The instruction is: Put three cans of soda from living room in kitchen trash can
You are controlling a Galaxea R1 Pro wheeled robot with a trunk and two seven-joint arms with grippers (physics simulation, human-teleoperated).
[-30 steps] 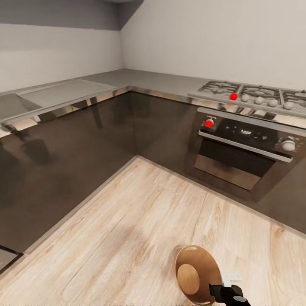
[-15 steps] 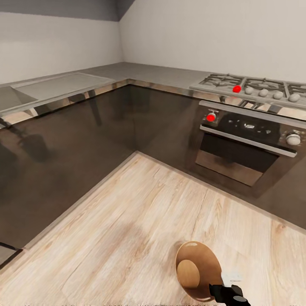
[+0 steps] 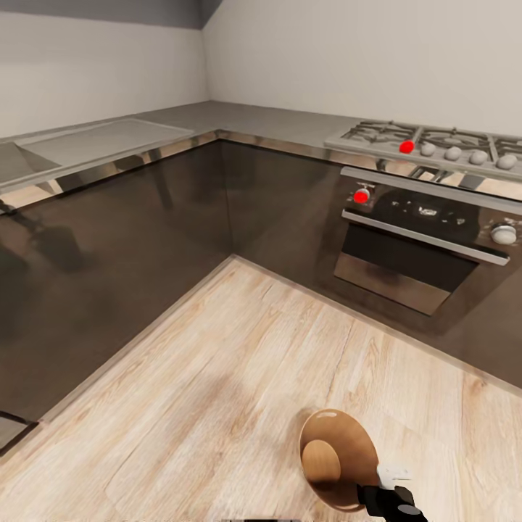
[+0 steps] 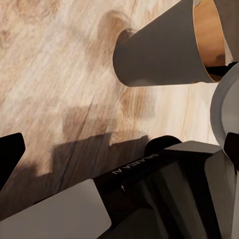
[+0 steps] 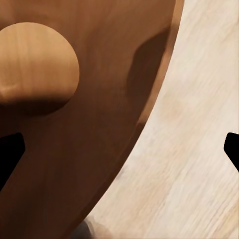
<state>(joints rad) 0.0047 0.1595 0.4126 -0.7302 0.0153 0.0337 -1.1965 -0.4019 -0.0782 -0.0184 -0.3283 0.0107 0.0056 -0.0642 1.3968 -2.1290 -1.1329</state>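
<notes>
Copper-brown rim and dark brown inside mark the tash can (image 3: 337,459), standing on the wood floor (image 3: 239,377) in front of the oven (image 3: 420,254), well apart from it. Bin looks empty: flat base bare in the right wrist view (image 5: 74,124). Right hand (image 3: 395,500) just beside the rim, partly over it; its fingertips spread wide, the bin's rim between them. Left hand (image 4: 119,149): near the bin's grey wall (image 4: 159,55), spread, empty. No soda can seen. Judgement: no drop pending; next move calls for closing the right gripper on the bin's rim.
</notes>
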